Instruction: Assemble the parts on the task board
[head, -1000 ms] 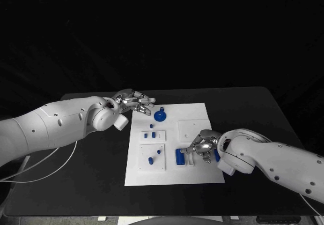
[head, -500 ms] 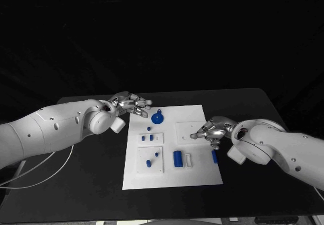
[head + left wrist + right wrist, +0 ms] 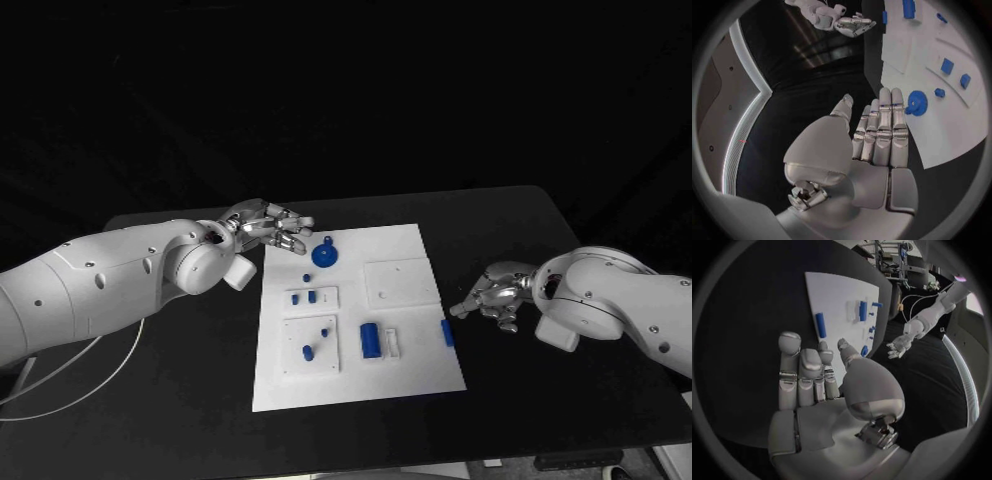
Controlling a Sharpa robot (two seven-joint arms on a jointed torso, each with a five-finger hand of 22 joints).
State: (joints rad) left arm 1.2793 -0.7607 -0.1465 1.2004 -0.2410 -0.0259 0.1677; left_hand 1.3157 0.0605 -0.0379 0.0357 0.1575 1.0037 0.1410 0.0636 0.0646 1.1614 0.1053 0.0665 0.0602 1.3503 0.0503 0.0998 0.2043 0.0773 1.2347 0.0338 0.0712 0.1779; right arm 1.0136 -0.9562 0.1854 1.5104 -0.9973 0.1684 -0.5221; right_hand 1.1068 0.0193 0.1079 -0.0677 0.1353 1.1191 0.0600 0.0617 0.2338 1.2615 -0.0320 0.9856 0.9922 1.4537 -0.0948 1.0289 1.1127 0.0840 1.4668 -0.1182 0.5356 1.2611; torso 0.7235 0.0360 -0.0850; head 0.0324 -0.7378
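Note:
The white task board (image 3: pixel 411 365) lies in the middle of the table. A round blue part (image 3: pixel 326 256) with a small tab lies near its far edge. My left hand (image 3: pixel 267 228) hovers just beside that part, off the board's far left corner, fingers straight and holding nothing (image 3: pixel 873 140). The same round part (image 3: pixel 916 103) lies just past those fingertips. A blue bar (image 3: pixel 447 333) lies at the board's right edge. My right hand (image 3: pixel 495 295) is over the black table to the right of the bar, fingers apart and holding nothing (image 3: pixel 817 380). The bar (image 3: pixel 820 325) lies beyond its fingertips.
A blue block (image 3: pixel 368 340) and a white block (image 3: pixel 388 340) stand side by side near the board's middle. Small blue parts sit in two raised square plates (image 3: pixel 320 302) (image 3: pixel 296 362) on the board's left side. A bare square plate (image 3: pixel 400 282) lies toward the right.
My right hand has drawn back to the right, off the board and onto the table side, leaving the blue bar uncovered at the board's edge. The left hand has hardly moved. The camera has shifted.

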